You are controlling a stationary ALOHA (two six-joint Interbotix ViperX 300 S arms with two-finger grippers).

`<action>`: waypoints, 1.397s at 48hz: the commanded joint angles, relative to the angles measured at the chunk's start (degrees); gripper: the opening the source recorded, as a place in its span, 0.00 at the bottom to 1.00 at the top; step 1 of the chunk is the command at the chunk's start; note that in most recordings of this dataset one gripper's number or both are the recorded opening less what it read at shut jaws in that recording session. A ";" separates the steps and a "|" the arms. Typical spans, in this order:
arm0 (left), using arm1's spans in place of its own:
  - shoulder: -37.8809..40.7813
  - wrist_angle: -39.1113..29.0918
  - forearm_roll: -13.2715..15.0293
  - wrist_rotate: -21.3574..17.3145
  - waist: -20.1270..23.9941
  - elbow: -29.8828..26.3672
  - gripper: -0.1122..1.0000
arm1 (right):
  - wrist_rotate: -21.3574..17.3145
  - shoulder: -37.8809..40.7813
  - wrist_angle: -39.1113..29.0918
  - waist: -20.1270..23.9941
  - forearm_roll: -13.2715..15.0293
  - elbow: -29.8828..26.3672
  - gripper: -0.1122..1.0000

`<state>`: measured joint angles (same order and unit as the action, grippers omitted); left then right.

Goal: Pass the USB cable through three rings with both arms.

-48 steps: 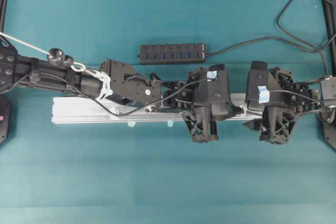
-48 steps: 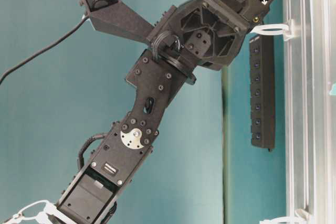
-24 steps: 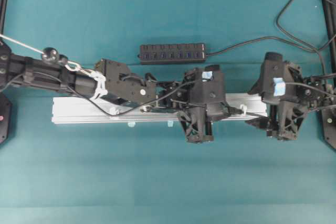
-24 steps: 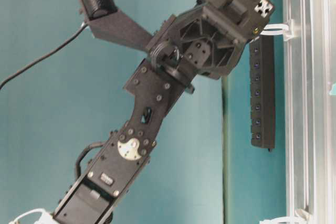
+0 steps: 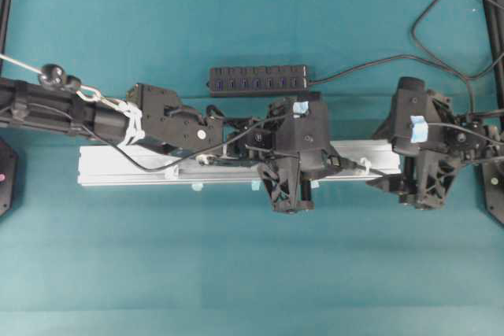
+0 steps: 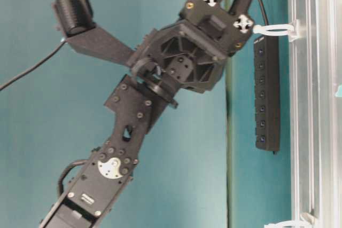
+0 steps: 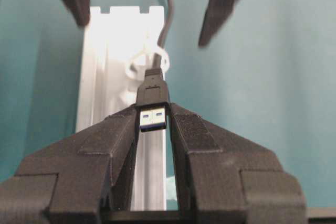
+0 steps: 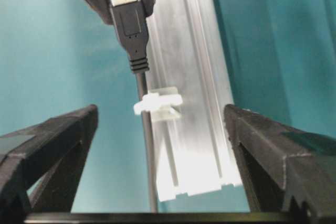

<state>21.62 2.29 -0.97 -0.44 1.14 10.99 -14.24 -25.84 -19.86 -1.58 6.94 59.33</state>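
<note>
Pinching the USB cable (image 7: pixel 153 109), left fingers (image 7: pixel 118 145) hide its plug sides.

A robotics lab bench: a teal cloth-covered table (image 5: pixel 236 273) fills the frame, 2 black robot arms (image 5: pixel 165 120) reach in from left and right, black frame posts (image 5: pixel 6 5) at the upper corners.

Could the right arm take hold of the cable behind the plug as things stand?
Probably yes. The right gripper has its jaws wide open on either side of the USB cable, nothing between; the left gripper holds the plug beyond the ring.
</note>
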 commanded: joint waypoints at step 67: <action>-4.31 -3.16 -0.18 -5.36 -0.18 2.46 0.31 | 1.41 9.23 7.56 0.00 0.26 -6.06 0.06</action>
<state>18.98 -1.32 -0.97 -5.80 1.23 13.71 -13.62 -16.70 -12.39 -1.41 7.03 54.49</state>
